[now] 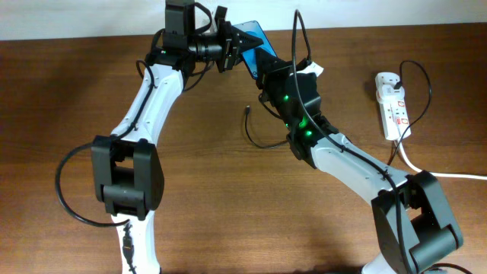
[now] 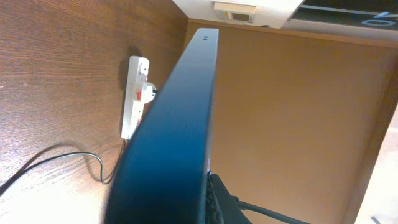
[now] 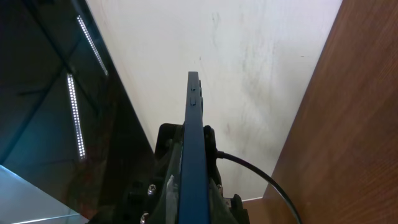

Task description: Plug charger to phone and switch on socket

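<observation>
The phone (image 1: 251, 36), raised above the surface (image 1: 76, 91), is clamped between the left fingers; the right fingers are shut close by it.

Robotics laboratory: left arm (image 1: 148, 103) and right arm (image 1: 354, 164) stand at a wood-grain worktop (image 1: 61, 91); white wall (image 3: 249, 74), dark glazing (image 3: 37, 74) reflecting strip lights (image 3: 73, 115).

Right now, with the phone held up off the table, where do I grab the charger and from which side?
Probably the charger cable just behind its connector tip, from straight above, fingers across it. That stretch lies flat and fairly straight on bare table, clear of both arms. Further back it curls under the right arm.
</observation>
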